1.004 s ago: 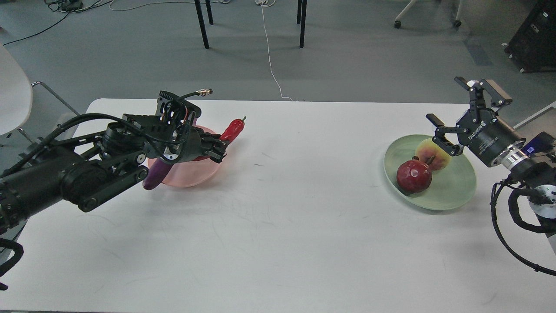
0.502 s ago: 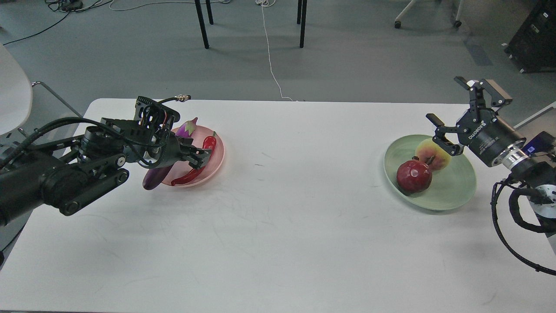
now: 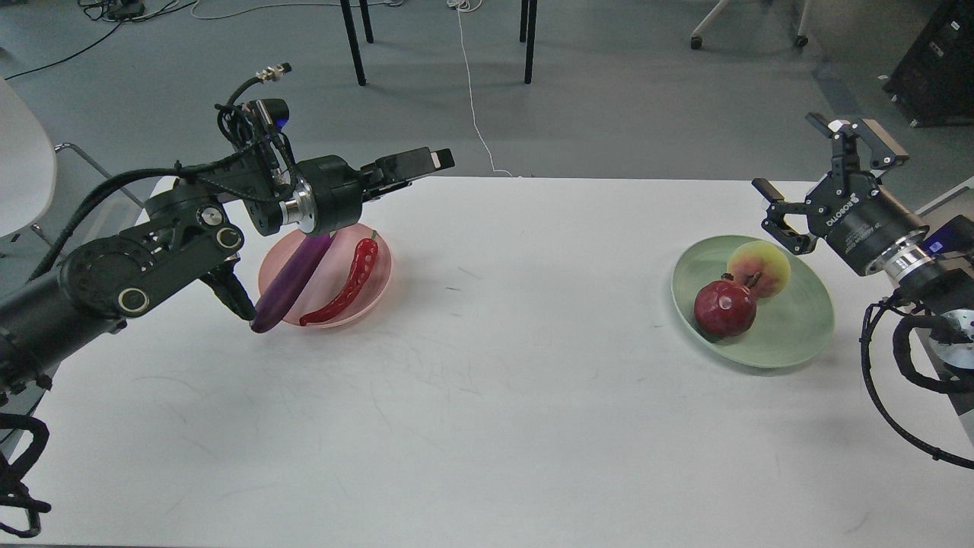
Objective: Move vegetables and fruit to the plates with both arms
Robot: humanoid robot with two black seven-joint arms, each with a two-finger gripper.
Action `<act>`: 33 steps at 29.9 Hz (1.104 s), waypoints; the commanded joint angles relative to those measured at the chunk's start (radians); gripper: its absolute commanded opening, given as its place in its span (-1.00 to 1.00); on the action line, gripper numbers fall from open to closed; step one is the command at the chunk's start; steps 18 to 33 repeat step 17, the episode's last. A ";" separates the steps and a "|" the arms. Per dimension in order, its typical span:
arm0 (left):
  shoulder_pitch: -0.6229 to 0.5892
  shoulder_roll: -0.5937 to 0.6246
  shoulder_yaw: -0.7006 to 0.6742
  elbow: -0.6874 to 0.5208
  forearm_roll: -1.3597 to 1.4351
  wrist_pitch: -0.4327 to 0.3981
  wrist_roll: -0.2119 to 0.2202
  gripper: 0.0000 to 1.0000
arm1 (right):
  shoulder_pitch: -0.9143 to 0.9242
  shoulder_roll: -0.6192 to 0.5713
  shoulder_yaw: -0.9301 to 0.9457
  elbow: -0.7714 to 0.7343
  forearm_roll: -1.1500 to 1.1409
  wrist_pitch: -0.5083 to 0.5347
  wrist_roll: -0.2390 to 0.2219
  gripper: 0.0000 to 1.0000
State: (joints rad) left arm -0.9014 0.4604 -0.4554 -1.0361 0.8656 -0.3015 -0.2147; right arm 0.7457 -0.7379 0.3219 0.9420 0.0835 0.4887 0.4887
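- Head view: eggplant (image 3: 293, 280) and chili (image 3: 346, 283) lie on pink plate (image 3: 380, 262), eggplant tip overhanging the near-left rim.
- Pomegranate (image 3: 724, 307) and peach (image 3: 759, 268) touching on green plate (image 3: 799, 327).
- Left gripper (image 3: 415, 162) above pink plate; finger gap unclear.
- Right gripper (image 3: 806, 183) fingers wide, empty.
- Plates well apart on white counter (image 3: 517, 396).

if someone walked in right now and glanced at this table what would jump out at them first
Probably the colour at either end of the white table: on the left, a pink plate holding a long purple eggplant, its lower end hanging over the rim, and a red chili pepper. On the right, a mint green plate carries a dark red pomegranate beside a peach. Above each plate a black gripper hangs empty, left gripper and right gripper.
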 commanded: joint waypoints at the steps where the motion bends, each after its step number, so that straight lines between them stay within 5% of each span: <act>1: 0.050 -0.038 -0.064 0.004 -0.350 0.059 -0.003 1.00 | 0.012 0.005 0.000 -0.002 -0.004 0.000 0.000 0.97; 7: 0.324 -0.175 -0.389 0.008 -0.362 0.067 -0.011 1.00 | 0.012 0.077 0.003 0.000 -0.001 -0.028 0.000 0.97; 11: 0.436 -0.241 -0.454 0.005 -0.335 0.067 -0.011 1.00 | 0.004 0.101 0.005 0.006 -0.001 -0.064 0.000 0.97; 33: 0.453 -0.246 -0.542 -0.001 -0.332 0.062 -0.012 1.00 | 0.003 0.100 0.008 0.009 -0.001 -0.064 0.000 0.97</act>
